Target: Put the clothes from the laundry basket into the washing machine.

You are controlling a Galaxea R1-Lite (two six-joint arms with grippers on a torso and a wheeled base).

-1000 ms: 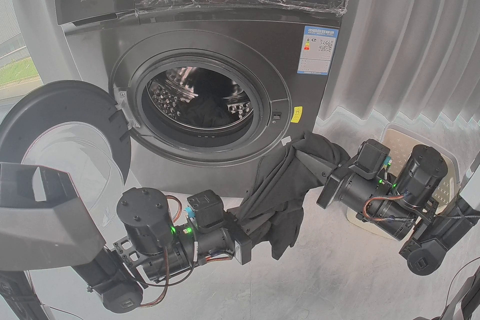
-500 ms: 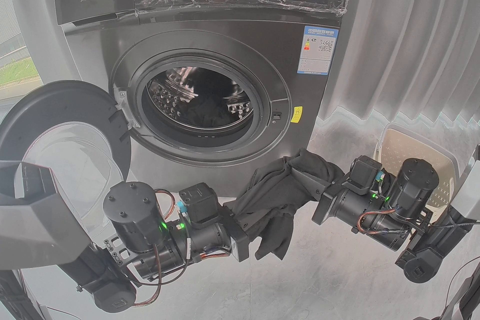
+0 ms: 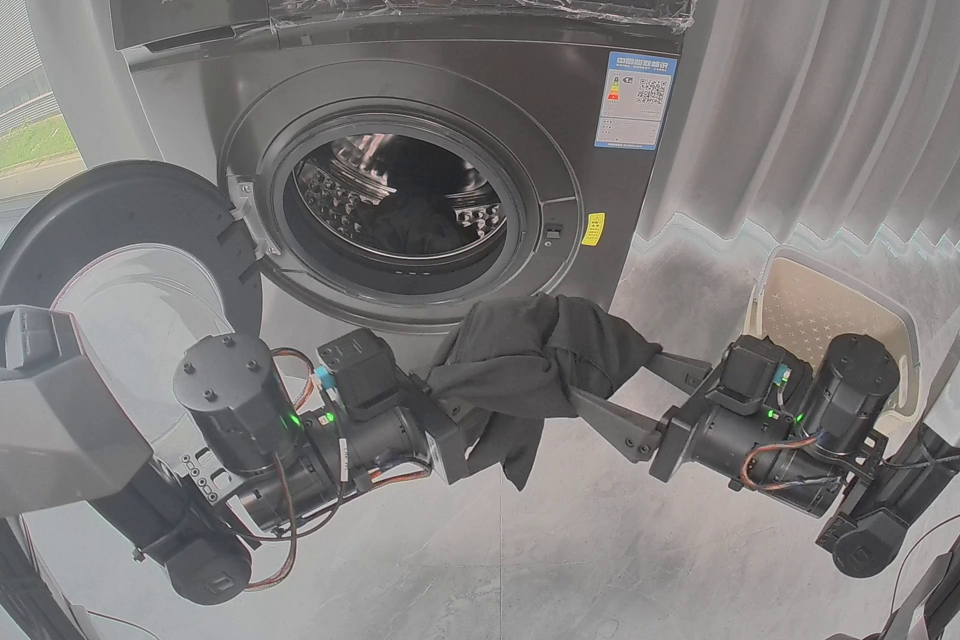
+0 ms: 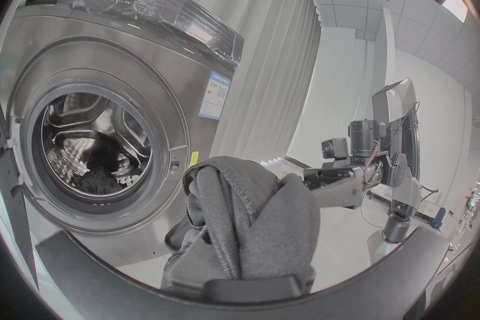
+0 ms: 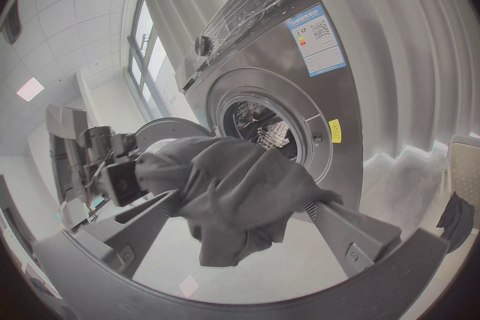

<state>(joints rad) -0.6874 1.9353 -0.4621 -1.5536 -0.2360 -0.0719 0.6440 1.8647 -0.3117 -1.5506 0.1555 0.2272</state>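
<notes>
A dark grey garment (image 3: 530, 352) hangs in front of the washing machine (image 3: 400, 62), just below its open round port (image 3: 395, 202). My left gripper (image 3: 468, 420) is shut on the garment's left end, which bunches over its fingers (image 4: 250, 286). My right gripper (image 3: 612, 380) stands open, fingers spread wide, with the garment's right end only at the fingertips. Dark clothing (image 3: 410, 224) lies inside the steel drum. The cream laundry basket (image 3: 830, 312) stands on the floor at the right, behind my right arm.
The machine's round door (image 3: 120, 272) is swung fully open to the left, close to my left arm. Grey curtains (image 3: 820, 72) hang behind and right of the machine. Bare floor (image 3: 560, 562) lies below the grippers.
The left arm carried the garment left and a little higher toward the port. The right gripper's fingers have spread open, and that arm has dropped lower.
</notes>
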